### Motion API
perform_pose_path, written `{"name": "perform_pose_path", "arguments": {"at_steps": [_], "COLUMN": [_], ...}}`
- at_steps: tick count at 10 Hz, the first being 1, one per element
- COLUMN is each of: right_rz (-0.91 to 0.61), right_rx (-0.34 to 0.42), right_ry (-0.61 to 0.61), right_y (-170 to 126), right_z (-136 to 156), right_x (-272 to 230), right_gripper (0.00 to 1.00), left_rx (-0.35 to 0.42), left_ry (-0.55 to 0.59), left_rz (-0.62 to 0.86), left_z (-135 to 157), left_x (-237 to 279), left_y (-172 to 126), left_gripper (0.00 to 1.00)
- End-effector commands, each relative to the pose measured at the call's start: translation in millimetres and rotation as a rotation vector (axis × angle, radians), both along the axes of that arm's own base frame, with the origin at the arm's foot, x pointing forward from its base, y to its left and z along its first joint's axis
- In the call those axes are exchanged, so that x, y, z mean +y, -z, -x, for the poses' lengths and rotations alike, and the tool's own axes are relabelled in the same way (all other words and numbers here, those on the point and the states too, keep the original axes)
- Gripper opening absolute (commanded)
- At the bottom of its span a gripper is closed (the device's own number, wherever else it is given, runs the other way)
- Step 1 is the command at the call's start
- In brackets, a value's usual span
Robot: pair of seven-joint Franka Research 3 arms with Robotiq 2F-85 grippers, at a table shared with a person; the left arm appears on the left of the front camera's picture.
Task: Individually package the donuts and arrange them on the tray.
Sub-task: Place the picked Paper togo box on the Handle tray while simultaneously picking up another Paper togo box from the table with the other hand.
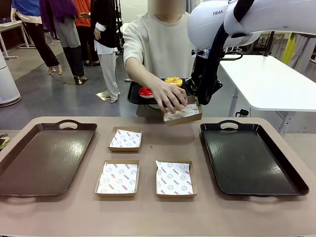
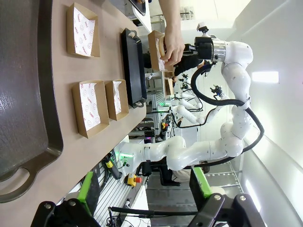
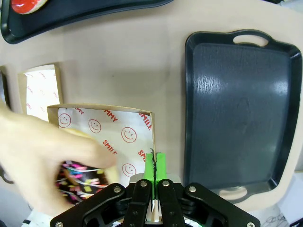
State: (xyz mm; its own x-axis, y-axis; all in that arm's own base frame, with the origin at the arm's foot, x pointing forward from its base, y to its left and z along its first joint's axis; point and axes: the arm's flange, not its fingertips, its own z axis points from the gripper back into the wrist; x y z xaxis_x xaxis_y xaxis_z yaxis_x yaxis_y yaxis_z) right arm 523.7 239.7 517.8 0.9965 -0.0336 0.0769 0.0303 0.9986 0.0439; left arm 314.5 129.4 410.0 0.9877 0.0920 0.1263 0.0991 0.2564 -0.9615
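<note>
**A:** What is the biggest thing by the right claw (image 3: 154,163)?
**B:** A black tray (image 3: 241,109), lying on the table beside and below it.
**A:** And the claw itself?
**B:** It is pressed together on the rim of a paper-lined box (image 3: 128,127), held off the table. A person's hand (image 3: 42,161) holds a dark sprinkled donut (image 3: 78,182) in the box, just beside the claw. A red donut (image 1: 145,92) and a yellow donut (image 1: 174,81) sit beyond. The left claw (image 2: 146,187) is spread and holds nothing.

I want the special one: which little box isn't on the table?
The box that the right gripper pinches, under the person's hand; the other three boxes lie on the table.
</note>
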Motion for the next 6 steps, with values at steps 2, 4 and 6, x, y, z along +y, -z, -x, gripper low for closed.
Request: {"name": "perform_pose_path", "arguments": {"at_steps": [2,4,6], "right_rz": [-0.001,-0.001,-0.001], "right_rx": [-0.005,-0.005,-0.005], "right_ry": [-0.001,-0.001,-0.001], "right_y": [2.6,2.6,2.6], "right_z": [0.5,0.5,0.5], "right_x": [-1.7,-1.7,-1.7], "right_gripper": [0.0,0.0,0.0], "left_rx": [0.001,0.001,0.001], "left_ry": [-0.017,-0.017,-0.017], "left_rz": [0.011,0.011,0.011], "left_z": [0.1,0.1,0.1], "left_x": [-1.0,-1.0,-1.0], "left_y": [-1.6,-1.6,-1.6], "left_gripper": [1.0,1.0,1.0]}}
